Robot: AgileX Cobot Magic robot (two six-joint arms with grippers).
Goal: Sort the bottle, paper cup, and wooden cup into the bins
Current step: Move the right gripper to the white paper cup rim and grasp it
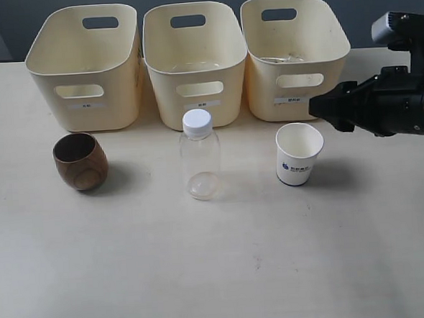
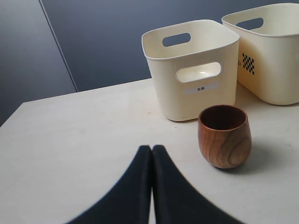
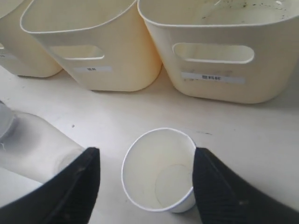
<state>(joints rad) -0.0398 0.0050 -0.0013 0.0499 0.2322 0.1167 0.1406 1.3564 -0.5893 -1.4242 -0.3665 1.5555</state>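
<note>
Counter [image 1: 219,274]: pale and matte; it carries all the things.
Bins: three cream tubs in a row along the 12 o'clock side of the exterior view, each with cut-out handles and a small white front label.
Left bin [image 1: 84,66]: at about 12 o'clock of the wooden cup, near it, not touching.
Middle bin [image 1: 195,63]: at 12 o'clock of the bottle, its sides just beside the neighbouring bins.
Right bin [image 1: 295,53]: at 12 o'clock of the paper cup; some faint clear thing lies inside, too dim to name.
Wooden cup [image 1: 80,161]: dark brown, rounded, upright, mouth up, standing on the counter at the 9 o'clock side of the exterior view, well apart from the bottle.
Bottle [image 1: 199,155]: clear, white screw cap on, upright at the centre, between the two cups and touching neither.
Paper cup [image 1: 299,154]: white with a small blue logo, upright, mouth up, at 3 o'clock of the bottle.
Right hand [image 1: 318,109]: comes in from 3 o'clock, raised, its tip near the paper cup's rim at about 1 o'clock of it; in the right wrist view the fingers [image 3: 70,186] stand spread wide with the cup between them, not touching it.
Left hand [image 2: 152,151]: seen only in the left wrist view; its two dark fingers are pressed together, gripping nothing, with the wooden cup near and apart from the tips.
</note>
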